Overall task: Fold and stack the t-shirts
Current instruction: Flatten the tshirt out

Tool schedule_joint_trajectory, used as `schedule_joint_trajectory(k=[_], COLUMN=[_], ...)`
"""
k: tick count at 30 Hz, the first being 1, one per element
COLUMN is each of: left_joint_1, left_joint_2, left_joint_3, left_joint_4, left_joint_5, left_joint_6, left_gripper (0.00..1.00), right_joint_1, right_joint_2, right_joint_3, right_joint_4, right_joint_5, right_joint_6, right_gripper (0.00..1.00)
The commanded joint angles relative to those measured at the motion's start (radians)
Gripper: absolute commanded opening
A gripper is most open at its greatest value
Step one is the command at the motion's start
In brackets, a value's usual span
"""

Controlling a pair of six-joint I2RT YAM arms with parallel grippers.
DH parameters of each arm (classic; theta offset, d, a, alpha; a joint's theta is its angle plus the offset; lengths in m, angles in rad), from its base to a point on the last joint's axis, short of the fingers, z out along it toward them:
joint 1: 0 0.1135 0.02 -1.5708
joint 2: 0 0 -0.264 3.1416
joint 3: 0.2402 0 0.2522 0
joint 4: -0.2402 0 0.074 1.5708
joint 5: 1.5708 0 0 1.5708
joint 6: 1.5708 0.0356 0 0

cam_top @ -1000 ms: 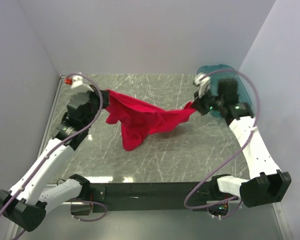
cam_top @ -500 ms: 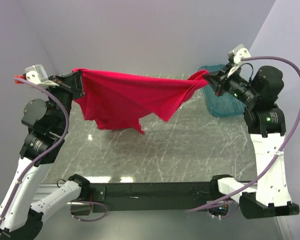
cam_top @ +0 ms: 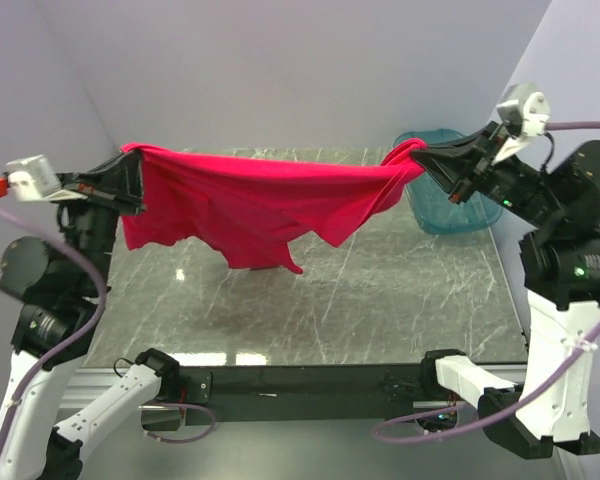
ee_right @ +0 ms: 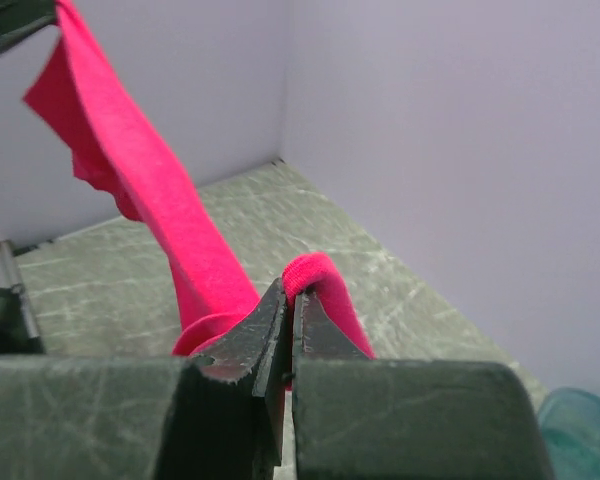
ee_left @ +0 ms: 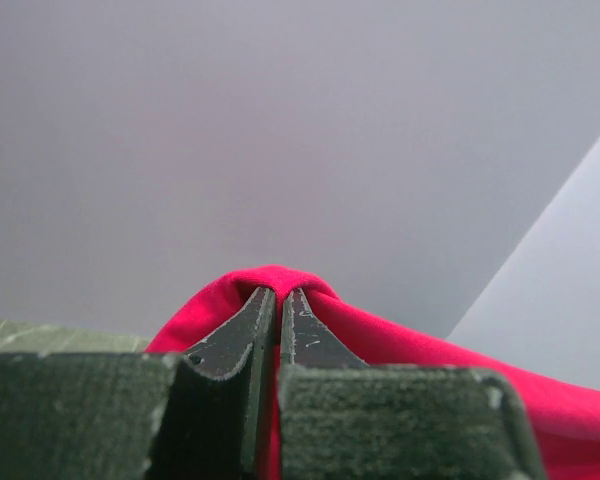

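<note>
- t-shirt (cam_top: 250, 205), red, hangs spread in the air between both arms
- left gripper (cam_top: 132, 172) is clamped on one end, right gripper (cam_top: 427, 157) pinches the other
- cloth sags above the marble table (cam_top: 380, 300), with a teal basin (cam_top: 445, 215) near the right gripper

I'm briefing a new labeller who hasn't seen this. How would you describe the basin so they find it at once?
Take the marble table and go to its far right corner. There, partly hidden by the right pincer, sits the basin: teal, see-through plastic, unlike the red t-shirt hung in the air beside it.
</note>
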Motion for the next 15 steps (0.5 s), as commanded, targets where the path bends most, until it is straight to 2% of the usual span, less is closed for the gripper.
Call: schedule_joint_trajectory(k=[1, 4, 8, 12, 14, 15], left_joint_1=[0.007, 0.007, 0.007, 0.005, 0.007, 0.007], left_joint_2=[-0.038, -0.067, -0.046, 0.04, 0.103, 0.126], left_joint_3=[0.076, 0.092, 0.139, 0.15, 0.12, 0.106], left_joint_4=[0.086, 0.113, 0.113, 0.072, 0.06, 0.058], left_joint_5=[0.089, 0.113, 0.093, 0.021, 0.005, 0.004], left_joint_6=[0.022, 0.013, -0.008, -0.024, -0.033, -0.043], left_gripper=[0.01, 0.01, 0.01, 0.01, 0.01, 0.01], right_joint_1=[-0.01, -0.01, -0.037, -0.047, -0.047, -0.047], right_joint_2=[-0.017, -0.007, -0.005, -0.025, -0.054, -0.066], right_joint_3=[0.115, 0.221, 0.295, 0.182, 0.033, -0.097], right_joint_4=[-0.045, -0.085, -0.071, -0.025, 0.047, 0.08], right_joint_5=[-0.104, -0.152, -0.133, -0.023, 0.023, 0.037], right_joint_6=[0.055, 0.074, 0.133, 0.169, 0.195, 0.227], right_gripper=[0.0, 0.0, 0.0, 0.0, 0.0, 0.0])
